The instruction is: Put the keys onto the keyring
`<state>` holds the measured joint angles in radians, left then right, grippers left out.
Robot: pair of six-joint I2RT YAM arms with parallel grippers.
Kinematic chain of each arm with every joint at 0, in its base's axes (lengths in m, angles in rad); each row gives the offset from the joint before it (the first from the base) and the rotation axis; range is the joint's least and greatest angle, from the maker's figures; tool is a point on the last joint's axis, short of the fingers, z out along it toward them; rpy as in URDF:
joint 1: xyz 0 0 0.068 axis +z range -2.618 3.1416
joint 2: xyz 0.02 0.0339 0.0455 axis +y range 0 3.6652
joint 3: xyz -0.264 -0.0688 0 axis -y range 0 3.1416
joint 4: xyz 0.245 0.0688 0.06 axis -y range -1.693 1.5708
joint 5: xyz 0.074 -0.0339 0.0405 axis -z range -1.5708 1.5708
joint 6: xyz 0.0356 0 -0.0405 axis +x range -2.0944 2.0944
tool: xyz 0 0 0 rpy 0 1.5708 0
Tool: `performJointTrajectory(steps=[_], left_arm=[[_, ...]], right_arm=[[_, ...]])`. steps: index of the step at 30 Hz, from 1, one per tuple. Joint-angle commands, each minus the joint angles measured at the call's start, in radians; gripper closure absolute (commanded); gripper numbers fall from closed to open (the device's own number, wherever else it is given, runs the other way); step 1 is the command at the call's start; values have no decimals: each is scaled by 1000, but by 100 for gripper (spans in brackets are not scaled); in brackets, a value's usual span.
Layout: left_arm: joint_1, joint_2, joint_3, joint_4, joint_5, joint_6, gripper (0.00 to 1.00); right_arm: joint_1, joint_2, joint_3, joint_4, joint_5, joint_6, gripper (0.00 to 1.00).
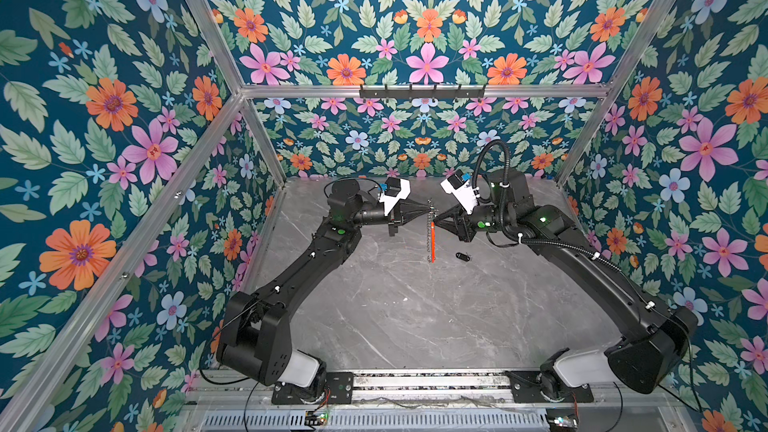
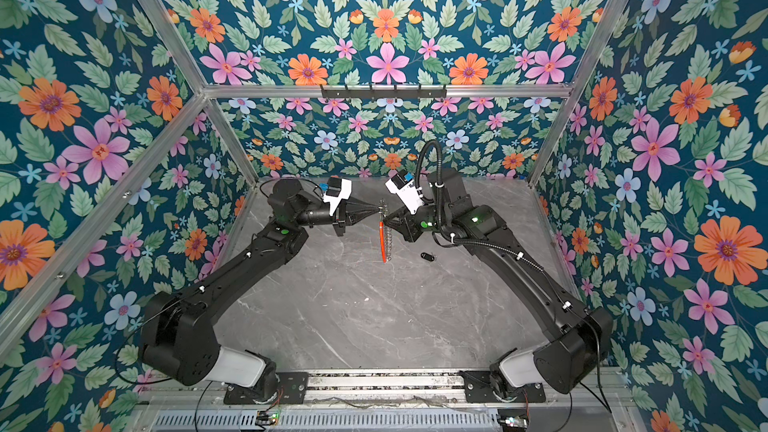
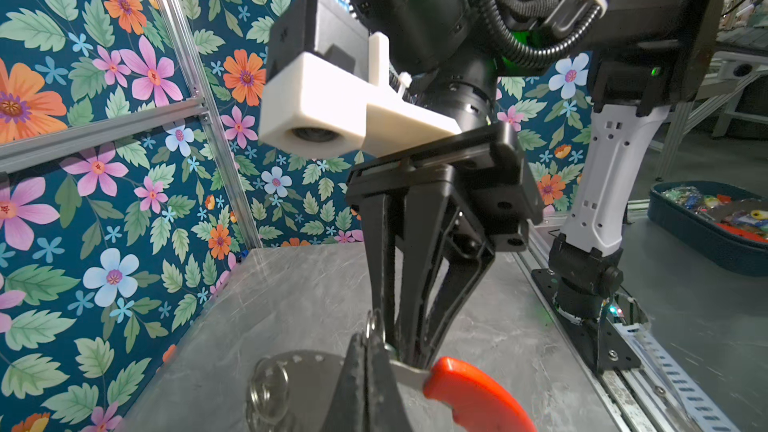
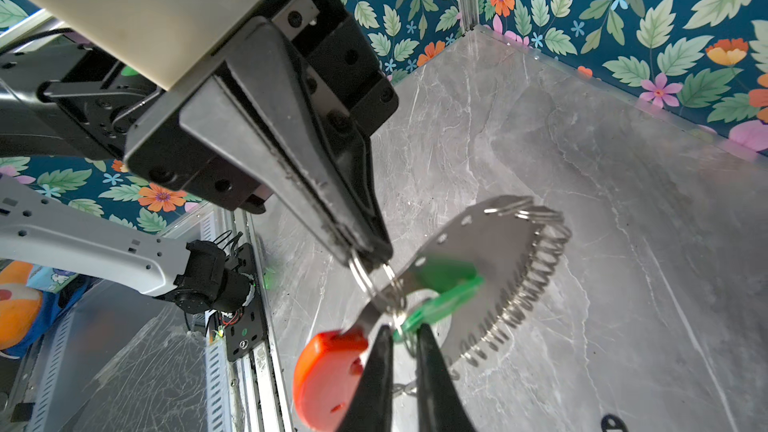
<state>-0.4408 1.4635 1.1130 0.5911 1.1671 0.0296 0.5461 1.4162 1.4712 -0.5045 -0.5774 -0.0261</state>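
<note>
Floral-papered booth, grey marble tabletop. In both top views the large flat grey metal keyring with red-orange arc shows edge-on, mid-far, its line running nearward from where the left gripper and right gripper meet. A small black oval-fob key lies loose just right of it, nearer the right arm.

Left wrist: left gripper clamped on the keyring's edge.

Right wrist: the green plastic-tagged key lies against the hoop at the right gripper's narrowly parted fingers. Cannot tell whether they grip it.

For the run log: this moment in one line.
left gripper: shut on keyring; right gripper: slightly open at green key; black key: on table
</note>
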Motion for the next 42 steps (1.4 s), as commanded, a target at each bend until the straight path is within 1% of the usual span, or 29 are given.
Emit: performJointTrajectory(steps=[1,4,5,7,9,13,14,15,17,19,20,22,26,29,32,39,42], left_arm=[[1,1,-8,128,-1,-76,100],[1,1,-16,145,3,-89,100],[1,1,-19,150,3,-92,100],[1,1,-20,159,3,-98,100],[1,1,-19,167,5,-104,100],[1,5,-18,205,6,-139,100],[1,7,-21,215,6,-149,100],[0,8,-20,223,6,-157,100],[1,8,-26,247,-1,-182,100],[1,9,-32,285,-21,-223,100],[1,11,-39,316,-30,-246,100],[1,16,-56,398,-47,-305,100],[0,45,-98,652,-96,-472,100],[-1,75,-115,803,-136,-580,100],[-4,89,-123,855,-159,-611,100],[-4,79,-157,884,-221,-611,100],[-5,79,-175,915,-236,-614,100]], right_arm=[[0,-9,-6,50,5,6,89],[1,-20,-18,75,14,8,89],[2,-24,-18,80,16,9,86],[1,-26,-11,80,16,9,77],[1,-25,-5,81,13,9,71],[1,-8,19,72,8,1,68],[0,-1,24,69,8,0,69],[1,2,26,69,10,-1,72],[1,6,24,73,11,-1,87],[1,8,20,76,4,2,99],[1,8,18,78,-3,6,100],[2,6,10,87,-15,15,100],[3,3,5,98,-49,36,100],[3,7,3,113,-94,61,100],[2,10,1,117,-96,71,100],[3,3,-12,129,-91,76,100],[3,-11,-20,130,-68,78,95]])
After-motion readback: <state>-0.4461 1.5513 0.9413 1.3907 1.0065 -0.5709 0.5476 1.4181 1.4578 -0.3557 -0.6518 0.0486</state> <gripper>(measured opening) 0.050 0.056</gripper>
